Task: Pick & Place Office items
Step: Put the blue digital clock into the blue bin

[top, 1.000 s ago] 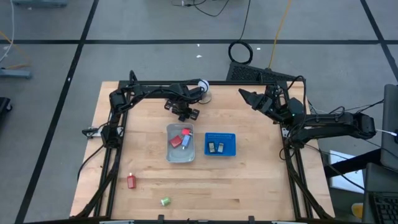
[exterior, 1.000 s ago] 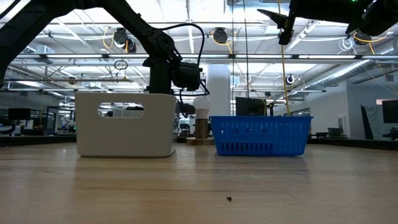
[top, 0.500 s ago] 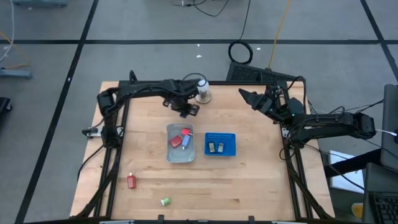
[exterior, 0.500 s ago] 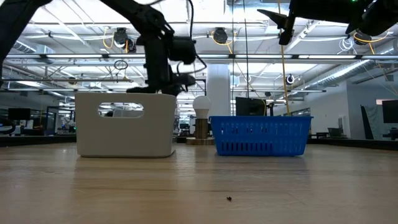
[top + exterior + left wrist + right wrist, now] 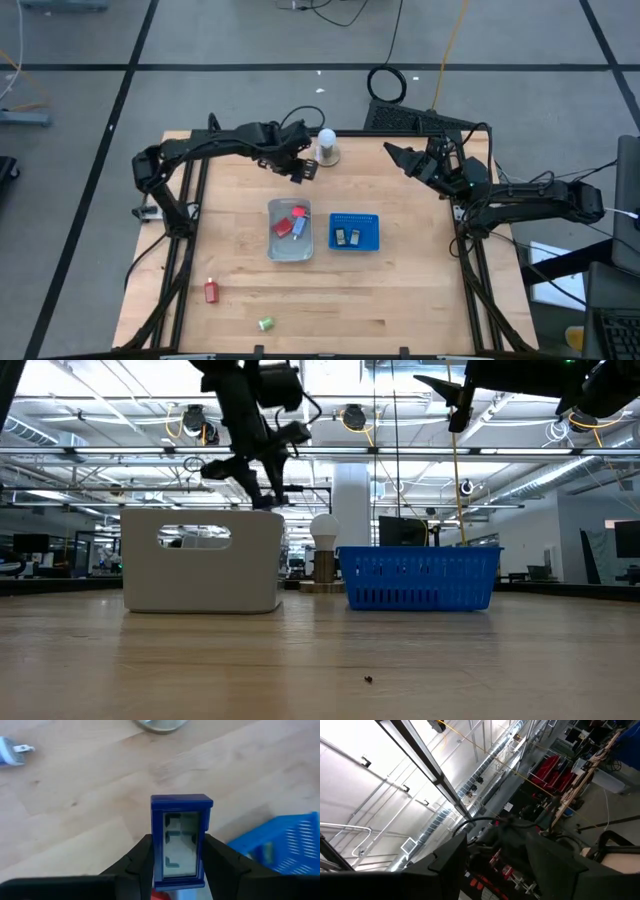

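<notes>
A: Where is the left gripper?

B: Raised over the far part of the table, just beside the white ball on its round base. Its fingers are clamped on a small blue item with a pale window in its face, held upright between them.

A: And the other office items?

B: A red one and more lie in the clear tray (from the low view it reads as a white box). 2 dark ones sit in the blue basket just beside the tray. A red item and a green item lie loose near the front left edge, well apart from the tray.

A: The right gripper?

B: Waiting high at the far right, fingers apart, holding nothing. Its wrist camera looks up at ceiling trusses.
</notes>
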`<state>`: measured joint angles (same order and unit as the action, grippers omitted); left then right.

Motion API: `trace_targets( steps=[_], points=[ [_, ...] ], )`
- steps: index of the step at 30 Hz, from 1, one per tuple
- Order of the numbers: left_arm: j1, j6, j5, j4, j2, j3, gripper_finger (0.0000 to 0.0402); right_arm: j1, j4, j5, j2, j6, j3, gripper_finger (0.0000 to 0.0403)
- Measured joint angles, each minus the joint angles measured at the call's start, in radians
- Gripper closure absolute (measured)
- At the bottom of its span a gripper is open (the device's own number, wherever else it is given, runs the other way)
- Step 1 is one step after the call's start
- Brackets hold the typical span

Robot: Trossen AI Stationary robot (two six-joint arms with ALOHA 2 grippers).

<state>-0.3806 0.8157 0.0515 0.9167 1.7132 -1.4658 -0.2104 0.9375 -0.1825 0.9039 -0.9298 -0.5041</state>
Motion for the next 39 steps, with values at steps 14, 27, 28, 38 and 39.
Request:
trace_targets(
  steps=[14, 27, 28, 38, 39],
  points=[
    [0.153, 0.104, 0.045, -0.223, -0.046, 0.000, 0.0268, 0.000, 0.005, 0.003, 0.000, 0.000, 0.000, 0.0206],
    [0.248, 0.131, 0.015, -0.311, -0.045, -0.001, 0.0268, 0.001, 0.007, 0.030, 0.000, 0.000, 0.000, 0.0206],
    [0.248, 0.132, 0.015, -0.323, -0.038, -0.001, 0.0268, 0.001, 0.007, 0.030, 0.000, 0.002, 0.000, 0.0206],
    [0.306, 0.140, 0.067, -0.409, 0.105, -0.002, 0.0268, 0.001, 0.018, 0.030, -0.001, 0.031, 0.000, 0.0206],
    [0.311, 0.143, 0.079, -0.423, 0.121, -0.002, 0.0268, 0.001, 0.019, 0.030, -0.001, 0.033, 0.000, 0.0206]
  ],
)
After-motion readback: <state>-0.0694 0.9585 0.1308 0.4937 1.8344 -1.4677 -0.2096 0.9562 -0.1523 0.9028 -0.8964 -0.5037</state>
